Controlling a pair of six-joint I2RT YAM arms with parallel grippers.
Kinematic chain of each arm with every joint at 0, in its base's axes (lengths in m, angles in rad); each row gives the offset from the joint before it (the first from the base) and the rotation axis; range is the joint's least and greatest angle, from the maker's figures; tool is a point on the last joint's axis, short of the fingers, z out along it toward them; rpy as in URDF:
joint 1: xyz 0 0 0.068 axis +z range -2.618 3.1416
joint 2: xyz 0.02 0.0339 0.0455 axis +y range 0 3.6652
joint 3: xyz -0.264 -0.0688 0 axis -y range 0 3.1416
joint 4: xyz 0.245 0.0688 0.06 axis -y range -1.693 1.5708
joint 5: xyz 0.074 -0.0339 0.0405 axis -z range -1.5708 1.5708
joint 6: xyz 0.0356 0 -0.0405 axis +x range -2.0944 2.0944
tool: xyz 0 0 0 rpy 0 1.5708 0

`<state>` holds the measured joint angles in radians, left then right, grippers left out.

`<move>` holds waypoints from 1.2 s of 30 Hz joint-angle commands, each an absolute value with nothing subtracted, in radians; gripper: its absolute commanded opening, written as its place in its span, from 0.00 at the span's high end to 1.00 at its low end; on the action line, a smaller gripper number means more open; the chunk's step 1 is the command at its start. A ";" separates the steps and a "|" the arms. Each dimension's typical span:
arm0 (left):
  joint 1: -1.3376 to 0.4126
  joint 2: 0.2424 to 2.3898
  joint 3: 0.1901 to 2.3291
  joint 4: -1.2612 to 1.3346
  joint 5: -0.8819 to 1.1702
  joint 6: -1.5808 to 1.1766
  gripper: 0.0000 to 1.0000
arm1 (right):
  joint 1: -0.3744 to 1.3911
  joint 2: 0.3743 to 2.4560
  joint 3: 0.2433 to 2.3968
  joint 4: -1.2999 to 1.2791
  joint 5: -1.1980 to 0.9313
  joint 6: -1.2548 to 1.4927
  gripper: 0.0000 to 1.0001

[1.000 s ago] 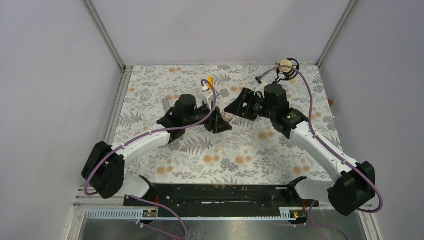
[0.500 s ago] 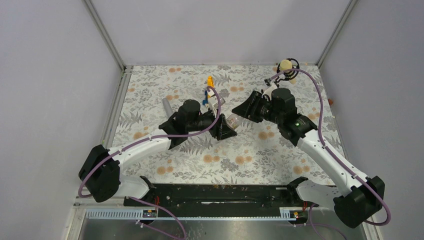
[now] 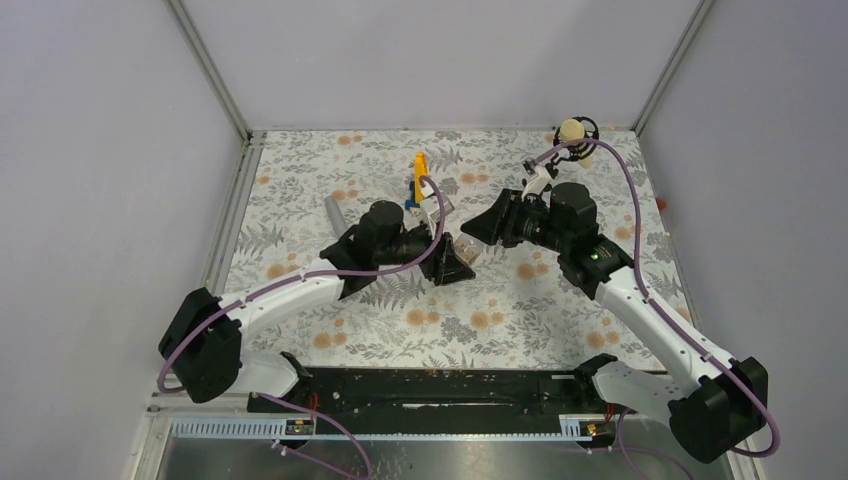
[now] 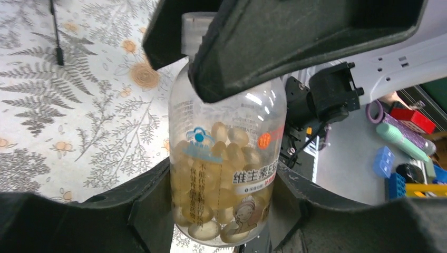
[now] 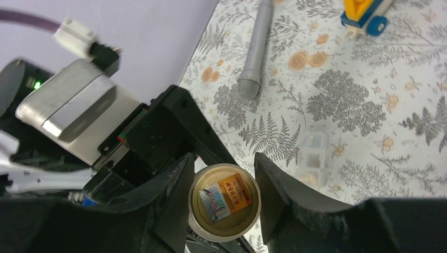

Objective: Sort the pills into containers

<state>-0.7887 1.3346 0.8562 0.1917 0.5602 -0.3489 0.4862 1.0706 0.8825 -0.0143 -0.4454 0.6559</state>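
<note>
- The left gripper (image 4: 224, 205) is clamped round the lower body of the pill bottle (image 4: 226, 158). It holds the bottle between the two arms near the middle of the table, apparently lifted off the floral cloth (image 3: 500, 310). That grip looks just as it did a second ago.
- The change is on the right. A second ago the right gripper (image 5: 222, 179) was already at the cap end of the bottle with its fingers spread. Now it is still close by the left one, and its fingers have drawn in against the cap (image 4: 193, 25), one on each side and seemingly touching it.
- The bottle is roughly half full of yellowish softgel pills (image 4: 211, 179), and the cap is still on.
- To my eye this sets up a two-handed opening: one arm steadies the bottle while the other twists. No pills are out, so the sorting has not begun.
- A small clear container (image 5: 312, 157) sits on the cloth well apart from the bottle. I cannot tell whether it holds anything.
- If the left grip is loose, the bottle could turn along with the cap.
</note>
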 commanded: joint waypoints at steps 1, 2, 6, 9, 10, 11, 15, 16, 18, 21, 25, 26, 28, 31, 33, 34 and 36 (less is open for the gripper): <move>-0.781 1.398 0.964 0.216 0.689 -0.311 1.00 | 0.490 1.057 0.871 0.190 -0.745 0.573 1.00; -0.780 1.415 0.976 0.217 0.737 -0.302 1.00 | 0.489 1.060 0.872 0.211 -0.794 0.558 1.00; -0.771 1.463 1.012 0.241 0.932 -0.287 1.00 | 0.483 1.079 0.892 0.254 -0.944 0.505 1.00; -0.765 1.460 1.021 0.213 0.955 -0.241 1.00 | 0.479 1.084 0.919 0.214 -0.970 0.448 1.00; -0.760 1.449 1.022 0.190 0.933 -0.220 1.00 | 0.477 1.084 0.939 0.168 -0.932 0.425 1.00; -0.756 1.437 1.016 0.175 0.896 -0.208 1.00 | 0.477 1.083 0.955 0.092 -0.881 0.402 1.00; -0.747 1.392 0.977 0.171 0.669 -0.205 1.00 | 0.477 1.068 0.995 -0.063 -0.585 0.443 0.31; -0.746 1.387 0.976 0.159 0.626 -0.202 1.00 | 0.477 1.064 0.996 -0.063 -0.546 0.467 0.24; -0.746 1.377 0.972 0.142 0.554 -0.206 1.00 | 0.480 1.062 1.011 -0.084 -0.509 0.496 0.19; -0.747 1.364 0.968 0.133 0.494 -0.219 1.00 | 0.514 1.078 1.059 -0.161 -0.412 0.491 0.18; -0.747 1.378 1.003 0.087 0.495 -0.206 1.00 | 0.569 1.133 1.114 -0.222 -0.265 0.491 0.17; -0.748 1.381 1.009 0.085 0.495 -0.205 1.00 | 0.576 1.142 1.115 -0.213 -0.237 0.506 0.17; -0.747 1.386 1.016 0.081 0.505 -0.207 1.00 | 0.590 1.146 1.106 -0.177 -0.187 0.535 0.18; -0.749 1.383 1.017 0.074 0.505 -0.200 1.00 | 0.612 1.170 1.136 -0.189 -0.108 0.548 0.22; -0.748 1.379 1.018 0.070 0.502 -0.199 1.00 | 0.621 1.194 1.164 -0.209 -0.080 0.543 0.27; -0.748 1.377 1.018 0.068 0.500 -0.199 1.00 | 0.623 1.205 1.175 -0.216 -0.082 0.541 0.30; -0.748 1.373 1.019 0.066 0.497 -0.199 1.00 | 0.626 1.224 1.188 -0.222 -0.094 0.540 0.40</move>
<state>-0.7467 1.4033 0.9680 0.0406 0.5186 -0.2165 0.6102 1.1976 1.1126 -0.2157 -0.1638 0.5301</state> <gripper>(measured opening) 0.534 0.680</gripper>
